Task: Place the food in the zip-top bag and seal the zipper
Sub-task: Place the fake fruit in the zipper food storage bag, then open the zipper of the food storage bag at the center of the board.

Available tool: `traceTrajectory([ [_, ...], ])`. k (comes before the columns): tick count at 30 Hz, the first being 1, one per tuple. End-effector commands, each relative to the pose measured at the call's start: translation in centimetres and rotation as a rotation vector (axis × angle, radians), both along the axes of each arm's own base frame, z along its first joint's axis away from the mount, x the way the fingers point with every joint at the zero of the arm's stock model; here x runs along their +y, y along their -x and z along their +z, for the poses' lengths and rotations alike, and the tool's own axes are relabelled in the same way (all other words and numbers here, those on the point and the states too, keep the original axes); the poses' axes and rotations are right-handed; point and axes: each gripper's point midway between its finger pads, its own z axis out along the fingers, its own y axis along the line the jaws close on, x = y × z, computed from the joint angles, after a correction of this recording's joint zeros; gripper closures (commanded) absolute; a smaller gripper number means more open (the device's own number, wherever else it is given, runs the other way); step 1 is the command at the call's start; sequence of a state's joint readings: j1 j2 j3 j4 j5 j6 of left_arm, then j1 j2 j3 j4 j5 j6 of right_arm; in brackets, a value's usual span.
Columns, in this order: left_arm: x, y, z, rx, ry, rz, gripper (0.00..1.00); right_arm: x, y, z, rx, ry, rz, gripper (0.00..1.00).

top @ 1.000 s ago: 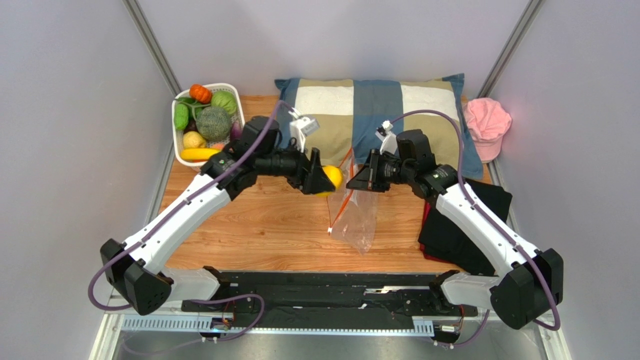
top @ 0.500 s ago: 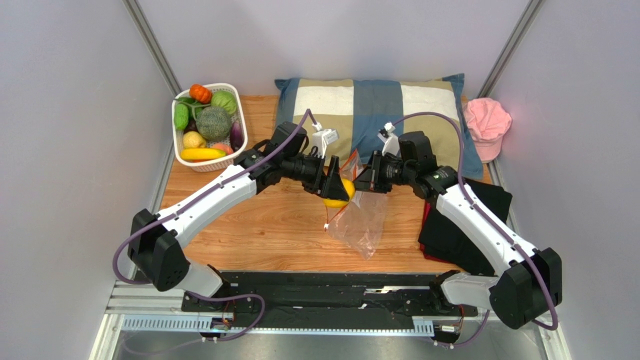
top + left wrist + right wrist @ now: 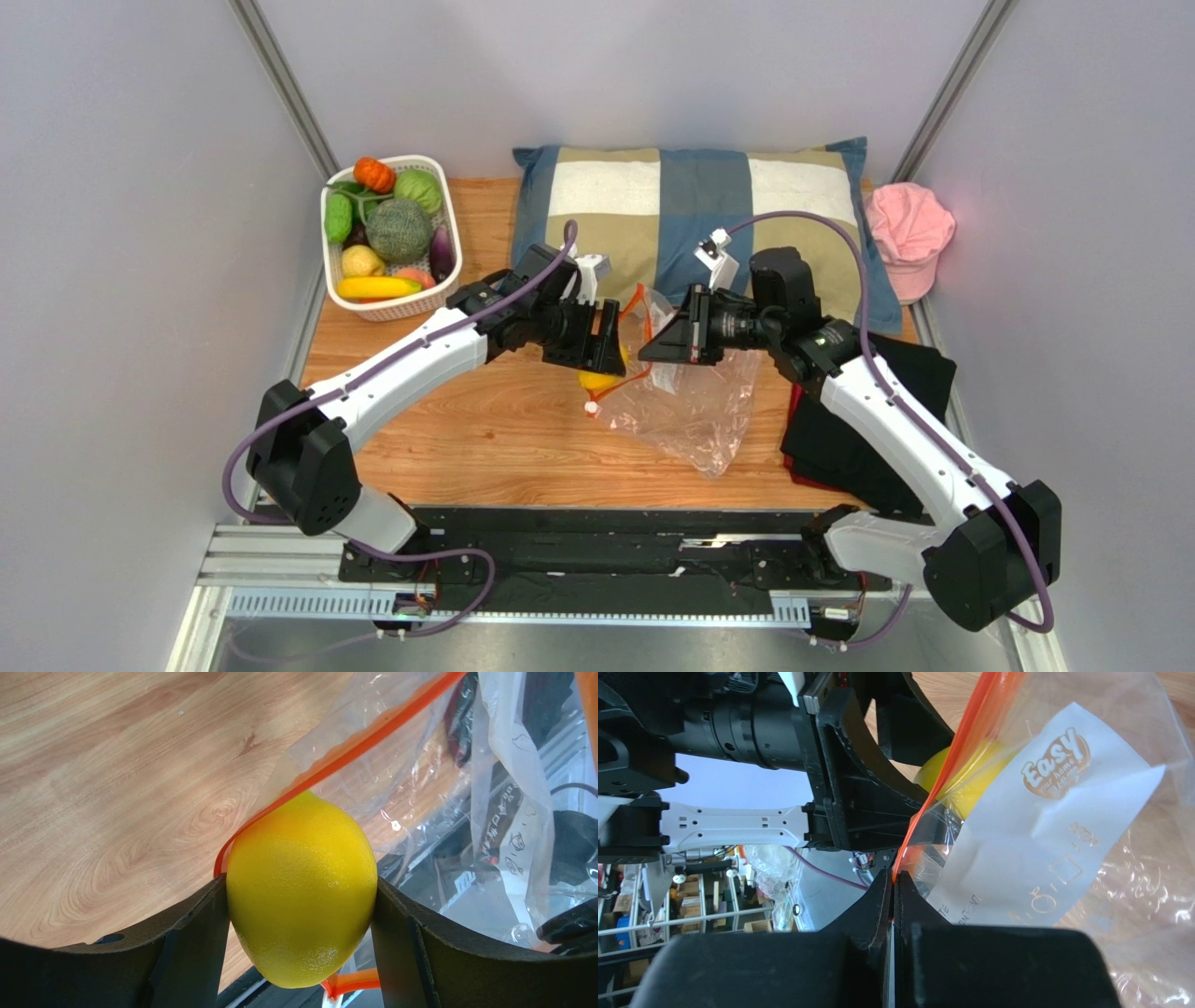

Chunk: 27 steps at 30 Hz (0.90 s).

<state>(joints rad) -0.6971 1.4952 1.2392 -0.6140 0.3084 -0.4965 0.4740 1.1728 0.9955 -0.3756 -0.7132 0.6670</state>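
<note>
My left gripper (image 3: 606, 367) is shut on a yellow lemon (image 3: 302, 889), its two black fingers (image 3: 196, 931) pressing the fruit's sides. The lemon (image 3: 603, 378) sits right at the mouth of the clear zip-top bag (image 3: 694, 406), touching the orange-red zipper (image 3: 351, 745) that curves over it. My right gripper (image 3: 659, 343) is shut on the zipper (image 3: 980, 714) and holds the bag's mouth edge up off the table. In the right wrist view the lemon (image 3: 959, 770) shows through the plastic beside the bag's white label (image 3: 1046, 826). More food lies in the basket.
A white basket (image 3: 393, 310) at the back left holds a banana (image 3: 372, 287), a green fruit (image 3: 400, 228) and other pieces. A checked pillow (image 3: 701, 210) lies across the back, a pink cap (image 3: 909, 224) at the back right, black cloth (image 3: 870, 434) at the right edge.
My left gripper carried the lemon right, then down to the bag's mouth. The right gripper stayed shut on the zipper, shifting slightly, and the bag spread out wider on the table.
</note>
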Motion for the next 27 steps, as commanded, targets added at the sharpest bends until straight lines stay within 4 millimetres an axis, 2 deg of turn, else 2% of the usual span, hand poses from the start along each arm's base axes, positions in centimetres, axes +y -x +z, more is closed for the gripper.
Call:
traceTrajectory([
  [1, -0.7, 0.0, 4.4, -0.092, 0.092, -0.012, 0.23, 0.9, 0.3, 2.5, -0.041, -0.088, 0.048, 1.00],
  [3, -0.2, 0.5, 5.7, -0.138, 0.108, -0.027, 0.10, 0.8, 0.3, 2.7, -0.045, -0.088, 0.046, 1.00],
  [4, 0.0, 0.7, 6.0, -0.151, 0.109, -0.037, 0.09, 0.8, 0.4, 2.8, -0.046, -0.088, 0.049, 1.00],
  [6, 0.6, 1.0, 6.9, -0.186, 0.114, -0.045, 0.01, 0.8, 0.5, 2.7, -0.049, -0.087, 0.052, 1.00],
  [11, 1.9, 1.4, 8.2, -0.263, 0.094, -0.072, 0.02, 0.7, 0.4, 2.2, -0.043, -0.078, 0.054, 1.00],
  [16, 3.8, -0.6, 11.2, -0.449, 0.017, -0.042, 0.17, 0.7, 0.4, 2.1, -0.042, -0.072, 0.055, 1.00],
  [18, 4.1, -1.2, 10.8, -0.456, -0.046, -0.063, 0.20, 0.7, 0.3, 2.1, -0.049, -0.071, 0.055, 1.00],
  [19, 4.1, -1.6, 11.5, -0.467, -0.053, -0.057, 0.20, 0.8, 0.4, 2.0, -0.050, -0.072, 0.058, 1.00],
  [20, 4.0, -2.0, 10.7, -0.452, -0.084, -0.069, 0.20, 0.9, 0.2, 1.9, -0.049, -0.071, 0.058, 1.00],
  [23, 3.2, -2.6, 10.1, -0.430, -0.104, -0.101, 0.16, 0.9, 0.1, 1.8, -0.049, -0.066, 0.059, 1.00],
  [27, 1.2, -1.4, 10.7, -0.388, 0.000, -0.170, 0.09, 0.9, -0.3, 1.9, -0.060, -0.056, 0.051, 1.00],
])
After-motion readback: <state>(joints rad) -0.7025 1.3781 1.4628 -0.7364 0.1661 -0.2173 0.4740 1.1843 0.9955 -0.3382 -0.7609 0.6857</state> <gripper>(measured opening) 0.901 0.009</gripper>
